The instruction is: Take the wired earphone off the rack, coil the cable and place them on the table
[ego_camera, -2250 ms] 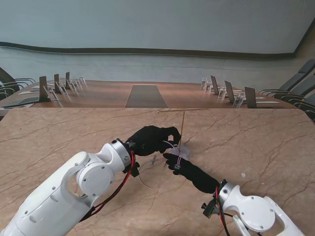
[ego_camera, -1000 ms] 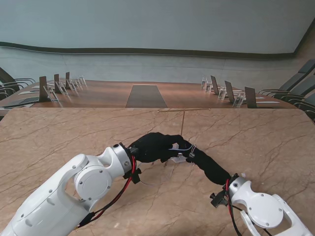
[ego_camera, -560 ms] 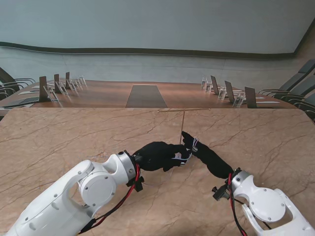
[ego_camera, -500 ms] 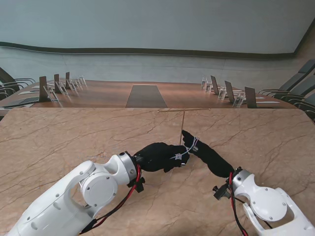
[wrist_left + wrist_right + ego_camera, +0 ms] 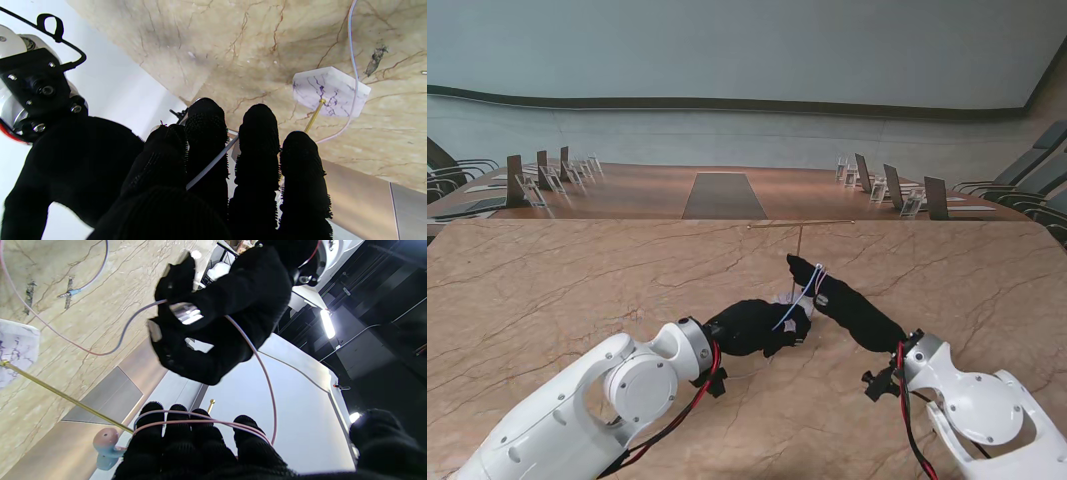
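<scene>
Stand view: both black-gloved hands meet just in front of the thin brass T-shaped rack [image 5: 799,232] on the beige veined marble table [image 5: 557,280]; right hand [image 5: 827,291] sits beside the rack post with the thin pale pink-blue earphone cable [image 5: 795,300] looped over its fingers, left hand [image 5: 762,326] nearer to me, pinching the cable run between them. Versus the earlier stand frames, the right hand has moved farther from me toward the post, the left arm pulled back, cable now bowing slackly between the hands. Left wrist view: fingers [image 5: 257,133] closed with cable [image 5: 210,165] passing between them; the rack's white marble base [image 5: 330,91] beyond. Right wrist view: cable turns [image 5: 200,421] wrapped round extended fingers [image 5: 176,433], an earbud [image 5: 105,446] dangling beside them, jack plug [image 5: 68,293] lying on the table. Cable looks light, limp, slippery and springy, so loops may slip; best pinched near the bundle, not tugged at the bud.
</scene>
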`<state>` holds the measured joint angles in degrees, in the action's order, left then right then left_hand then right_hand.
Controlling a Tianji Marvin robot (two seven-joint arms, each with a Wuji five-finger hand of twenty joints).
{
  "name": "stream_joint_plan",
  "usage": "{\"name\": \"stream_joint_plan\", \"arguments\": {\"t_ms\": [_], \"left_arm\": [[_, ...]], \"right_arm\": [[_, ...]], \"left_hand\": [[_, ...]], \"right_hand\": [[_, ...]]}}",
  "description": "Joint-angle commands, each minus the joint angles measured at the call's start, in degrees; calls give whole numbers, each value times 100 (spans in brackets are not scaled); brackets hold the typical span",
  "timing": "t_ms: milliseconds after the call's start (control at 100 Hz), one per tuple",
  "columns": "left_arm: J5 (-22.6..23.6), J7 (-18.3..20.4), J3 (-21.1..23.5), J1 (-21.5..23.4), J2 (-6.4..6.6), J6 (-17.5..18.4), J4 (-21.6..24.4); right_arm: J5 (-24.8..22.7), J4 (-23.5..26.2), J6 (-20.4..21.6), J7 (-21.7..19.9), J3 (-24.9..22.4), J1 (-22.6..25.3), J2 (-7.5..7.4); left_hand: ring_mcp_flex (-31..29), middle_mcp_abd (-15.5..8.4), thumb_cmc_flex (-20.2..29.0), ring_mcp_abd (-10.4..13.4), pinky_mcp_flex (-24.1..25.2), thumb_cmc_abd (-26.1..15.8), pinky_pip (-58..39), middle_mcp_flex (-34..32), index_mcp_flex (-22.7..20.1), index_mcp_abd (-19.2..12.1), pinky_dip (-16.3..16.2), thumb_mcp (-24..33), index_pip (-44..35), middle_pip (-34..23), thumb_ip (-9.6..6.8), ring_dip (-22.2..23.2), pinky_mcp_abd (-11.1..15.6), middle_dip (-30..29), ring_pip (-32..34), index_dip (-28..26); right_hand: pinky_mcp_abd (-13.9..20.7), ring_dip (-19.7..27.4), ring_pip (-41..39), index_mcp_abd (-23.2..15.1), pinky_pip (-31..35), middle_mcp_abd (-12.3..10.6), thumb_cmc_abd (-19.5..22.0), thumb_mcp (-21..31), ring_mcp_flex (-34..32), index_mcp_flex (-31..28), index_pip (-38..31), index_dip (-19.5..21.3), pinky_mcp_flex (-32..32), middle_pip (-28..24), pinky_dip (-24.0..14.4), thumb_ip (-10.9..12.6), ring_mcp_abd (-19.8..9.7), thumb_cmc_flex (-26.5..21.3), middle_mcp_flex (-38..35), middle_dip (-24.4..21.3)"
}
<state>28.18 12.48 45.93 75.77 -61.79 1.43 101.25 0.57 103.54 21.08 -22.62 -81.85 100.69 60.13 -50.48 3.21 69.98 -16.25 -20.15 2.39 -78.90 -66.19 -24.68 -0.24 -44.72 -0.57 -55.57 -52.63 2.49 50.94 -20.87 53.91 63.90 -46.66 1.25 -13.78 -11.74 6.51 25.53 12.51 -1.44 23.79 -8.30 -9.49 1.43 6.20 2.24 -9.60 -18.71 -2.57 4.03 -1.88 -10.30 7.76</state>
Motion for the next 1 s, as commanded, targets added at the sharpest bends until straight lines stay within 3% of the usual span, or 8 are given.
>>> {"name": "stream_joint_plan", "arguments": {"t_ms": [0,40,80,290,310,340,860,990], "left_arm": [[-25,29,-59,-15,-44,-59,-75],[-43,22,-95,-38,-51,-81,-110],[-62,21,-129,-62,-56,-106,-138],[-127,41,-302,-199,-76,-199,-270],[-133,47,-317,-213,-78,-208,-282],[-143,55,-340,-235,-80,-222,-299],[-199,73,-568,-541,-130,-394,-566],[-226,56,-631,-623,-153,-423,-646]], "right_arm": [[11,137,70,-52,10,-34,-15],[19,171,94,-86,6,-39,-25],[26,206,124,-117,0,-42,-36],[84,377,299,-257,-21,-36,-86],[92,390,313,-271,-19,-37,-91],[104,409,333,-294,-17,-39,-98],[371,714,543,-682,122,13,-213],[449,744,572,-704,196,28,-219]], "left_hand": [[104,118,398,-14,124,-116,2,124,102,-171,-61,-81,99,-6,86,106,97,45,-46,-97],[164,214,399,-14,174,-121,29,180,110,-170,-58,-71,102,18,81,107,113,34,-77,-103],[202,94,399,-20,213,-123,53,212,111,-159,-60,-63,103,28,80,114,125,25,-99,-110],[299,190,399,-17,294,-132,114,327,139,-100,-64,-20,104,100,76,121,164,-30,-186,-122],[308,186,399,-16,302,-133,119,332,138,-98,-64,-20,98,101,78,122,166,-32,-191,-127],[336,195,399,-11,323,-144,130,360,154,-97,-62,-16,97,108,77,122,173,-36,-204,-131],[512,123,399,24,488,-201,220,547,245,14,-79,44,70,52,72,173,257,-34,-277,-161],[522,138,399,35,497,-194,228,564,249,-2,-83,29,68,53,76,180,273,-43,-283,-157]], "right_hand": [[334,54,99,-192,-176,-145,-65,11,208,16,-28,85,-81,121,-136,-182,-246,149,117,-101],[341,51,104,-198,-183,-158,-66,14,205,19,-36,132,-79,117,-141,-179,-253,137,113,-99],[349,47,104,-200,-188,-158,-63,15,195,22,-46,184,-72,111,-145,-176,-258,128,111,-95],[345,32,78,-217,-196,-153,-64,12,128,42,-80,422,-26,52,-161,-166,-235,103,95,-65],[345,36,66,-219,-215,-151,-60,-10,114,78,-17,915,-11,32,-178,-160,-229,88,98,-61],[345,30,44,-220,-220,-152,-61,-15,85,87,0,1065,-4,20,-184,-158,-219,81,95,-57],[278,28,-132,-344,-48,-91,-74,-24,-57,116,-91,1570,155,-364,-150,-143,-165,-49,53,124],[206,17,-237,-364,236,-25,-74,-90,-231,127,-183,2141,234,-840,-6,-120,-60,-166,49,326]]}}
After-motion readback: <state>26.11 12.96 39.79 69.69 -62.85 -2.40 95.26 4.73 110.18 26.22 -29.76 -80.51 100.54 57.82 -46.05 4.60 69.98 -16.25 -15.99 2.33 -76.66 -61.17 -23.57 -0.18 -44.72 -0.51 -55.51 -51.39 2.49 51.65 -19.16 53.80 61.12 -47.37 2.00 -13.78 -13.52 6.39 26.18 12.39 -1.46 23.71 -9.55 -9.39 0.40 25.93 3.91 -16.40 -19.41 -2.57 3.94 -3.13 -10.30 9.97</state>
